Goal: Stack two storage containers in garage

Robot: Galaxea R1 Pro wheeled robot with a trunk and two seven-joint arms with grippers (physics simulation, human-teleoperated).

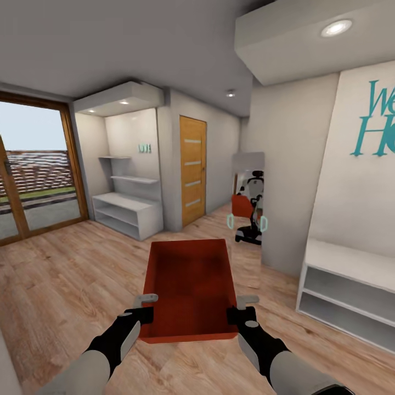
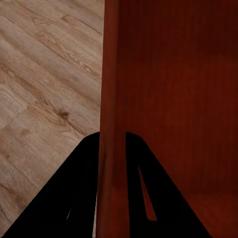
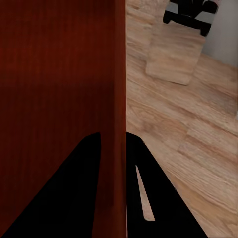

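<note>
You hold one orange-red storage container (image 1: 189,288) at lower centre of the head view, above light wood plank floor (image 1: 66,274). Your left gripper (image 1: 144,314) pinches its left wall near the bottom corner; your right gripper (image 1: 241,312) pinches the right wall. The left wrist view shows what the head view does not: black fingers (image 2: 74,193) straddling the thin wall (image 2: 111,99), one on each side. The right wrist view shows the same grip (image 3: 121,198) on the opposite wall (image 3: 119,74). A tall mirror (image 1: 248,203) right of centre reflects the robot. Teal lettering (image 1: 376,120) at upper right is cut off by the frame.
</note>
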